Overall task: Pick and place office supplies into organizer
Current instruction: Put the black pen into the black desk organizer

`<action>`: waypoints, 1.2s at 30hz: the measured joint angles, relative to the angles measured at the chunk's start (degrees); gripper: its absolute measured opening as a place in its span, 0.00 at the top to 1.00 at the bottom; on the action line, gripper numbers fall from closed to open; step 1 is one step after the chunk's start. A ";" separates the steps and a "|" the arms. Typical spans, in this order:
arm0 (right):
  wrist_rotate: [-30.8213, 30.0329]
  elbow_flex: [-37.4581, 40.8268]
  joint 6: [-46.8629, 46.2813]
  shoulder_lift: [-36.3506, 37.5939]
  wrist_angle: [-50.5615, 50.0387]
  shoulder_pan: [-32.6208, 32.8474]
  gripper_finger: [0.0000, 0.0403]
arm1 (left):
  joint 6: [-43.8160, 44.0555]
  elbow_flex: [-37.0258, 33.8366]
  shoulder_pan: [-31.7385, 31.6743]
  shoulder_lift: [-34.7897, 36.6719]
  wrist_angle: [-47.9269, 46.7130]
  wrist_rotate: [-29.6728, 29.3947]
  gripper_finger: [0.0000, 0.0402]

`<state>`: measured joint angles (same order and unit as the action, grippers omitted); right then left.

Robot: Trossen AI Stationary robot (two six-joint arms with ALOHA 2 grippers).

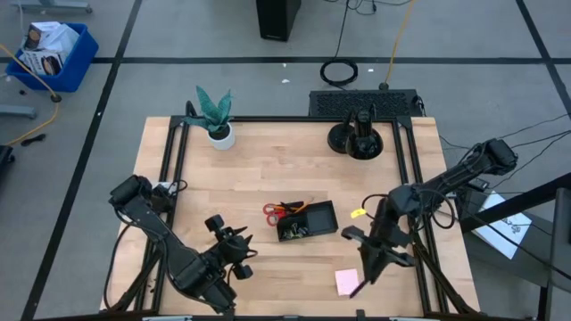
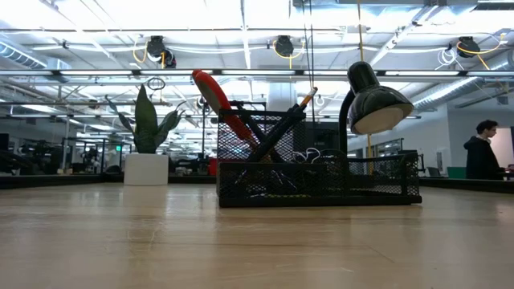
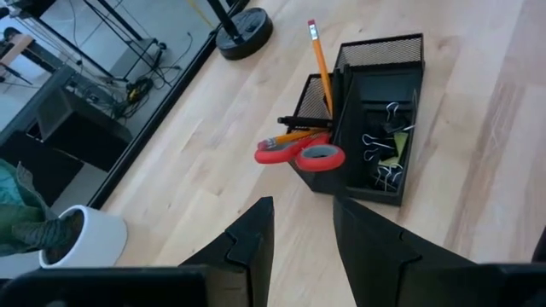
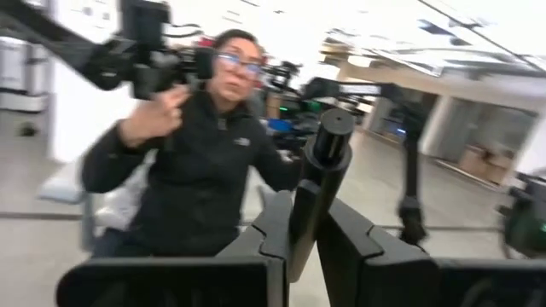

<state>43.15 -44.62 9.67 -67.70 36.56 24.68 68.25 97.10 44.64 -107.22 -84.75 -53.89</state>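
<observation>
A wooden table (image 1: 268, 178) seen from above holds a small black organizer tray (image 1: 306, 220) near its middle, already carrying red-handled scissors (image 3: 300, 154), an orange pencil (image 3: 321, 66) standing up and a second one lying by the scissors, a cluster of small clips (image 3: 382, 145) and a yellow-green piece (image 3: 390, 151). The right pincer (image 1: 360, 281), near the front right edge, is pinching one slim black pen (image 4: 317, 183), which is tilted between its fingers. It hovers at the pink sticky-note pad (image 1: 346, 282), which lies on the table well apart from the tray. A small yellow tag on the right arm's cable shows just right of the tray. The step in hand appears to be carrying the pen; the next move calls for swinging it left over the tray and lowering it into a free compartment without knocking the standing pencil. The left pincer (image 3: 300, 223), fingers spread and holding nothing, waits at the front left, pointing toward the tray. A potted plant (image 1: 217, 116) and a round black stand (image 1: 355, 138) sit along the far edge. A person in a dark jacket (image 4: 192, 162) shows beyond the table.
</observation>
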 joint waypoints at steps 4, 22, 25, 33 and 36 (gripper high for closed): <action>6.36 0.00 1.75 -0.01 -0.21 -0.02 0.93 | -0.21 0.00 0.00 0.00 0.68 -0.01 0.68; 17.19 0.02 17.85 -0.32 -6.51 0.25 0.93 | -0.81 0.00 0.00 0.00 0.84 -0.04 0.68; 17.14 0.02 18.42 -0.74 -7.15 0.59 0.93 | -0.83 0.00 0.00 0.00 0.83 -0.04 0.68; 17.01 0.07 18.63 -1.79 -7.17 0.94 0.93 | -0.77 0.00 0.00 0.00 0.84 -0.04 0.68; 17.01 0.07 18.68 -1.79 -7.13 0.92 0.93 | -0.75 0.00 0.00 0.00 0.84 -0.04 0.68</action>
<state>60.16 -44.56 28.36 -69.49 29.43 25.61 67.51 97.10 44.64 -107.22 -83.91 -53.93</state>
